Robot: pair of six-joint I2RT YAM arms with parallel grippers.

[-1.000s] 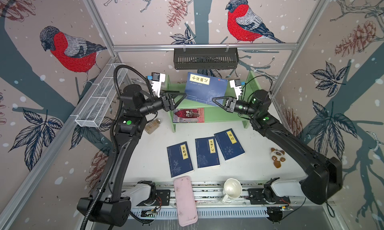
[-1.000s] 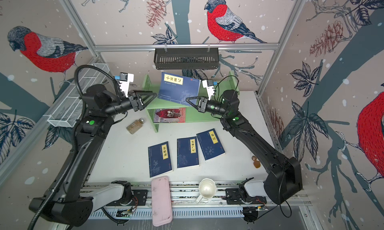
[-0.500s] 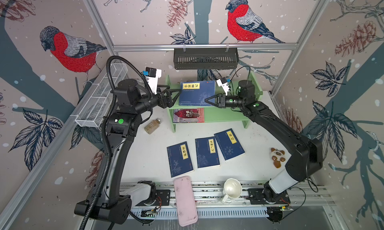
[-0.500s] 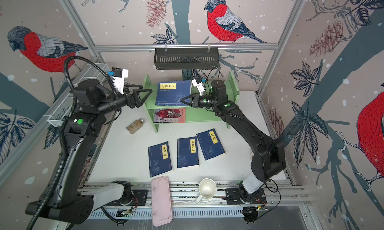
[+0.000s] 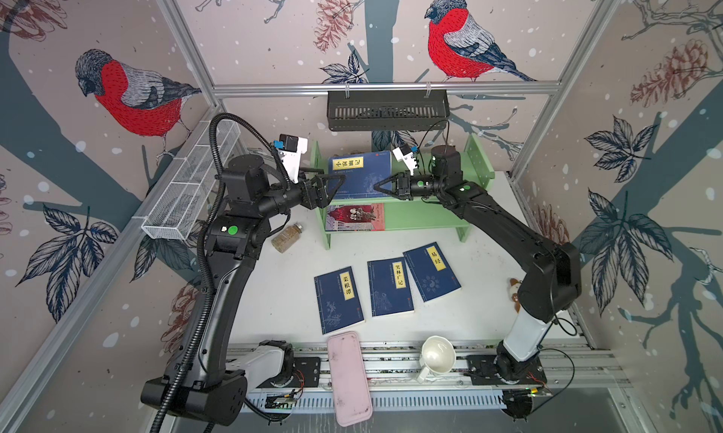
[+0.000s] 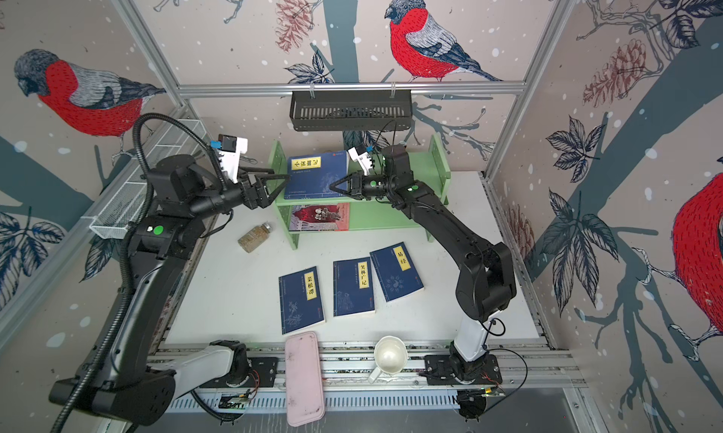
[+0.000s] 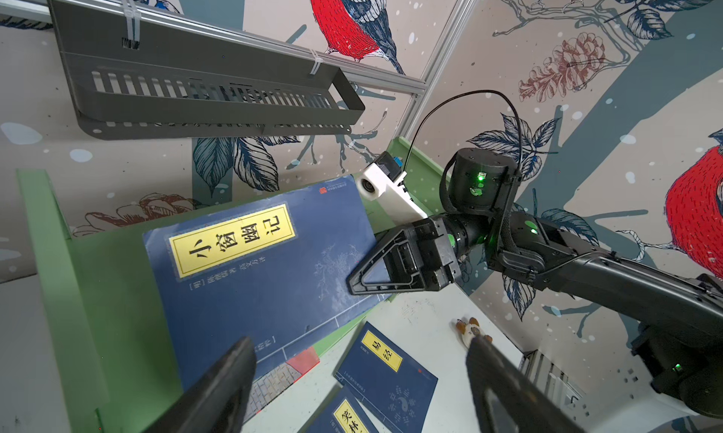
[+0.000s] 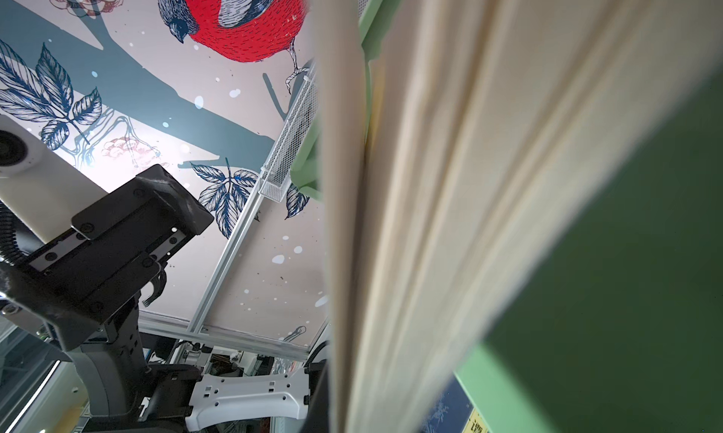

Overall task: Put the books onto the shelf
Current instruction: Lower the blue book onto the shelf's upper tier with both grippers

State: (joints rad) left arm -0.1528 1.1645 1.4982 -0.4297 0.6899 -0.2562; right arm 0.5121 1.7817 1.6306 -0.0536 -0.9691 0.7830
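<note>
The navy-blue paperback with yellow title label (image 5: pixel 360 175) was still held up at one edge over the upper tier of the light green wooden shelf (image 5: pixel 426 216). The left gripper (image 5: pixel 334 175) had released, fingers spread. The right gripper (image 5: pixel 377 185) stayed pinched on the book's edge.

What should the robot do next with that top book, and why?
Probably open the right hand and let go: it pinches the right edge of the book, which is still held up over the top tier of the shelf, and the left hand stands open.
</note>
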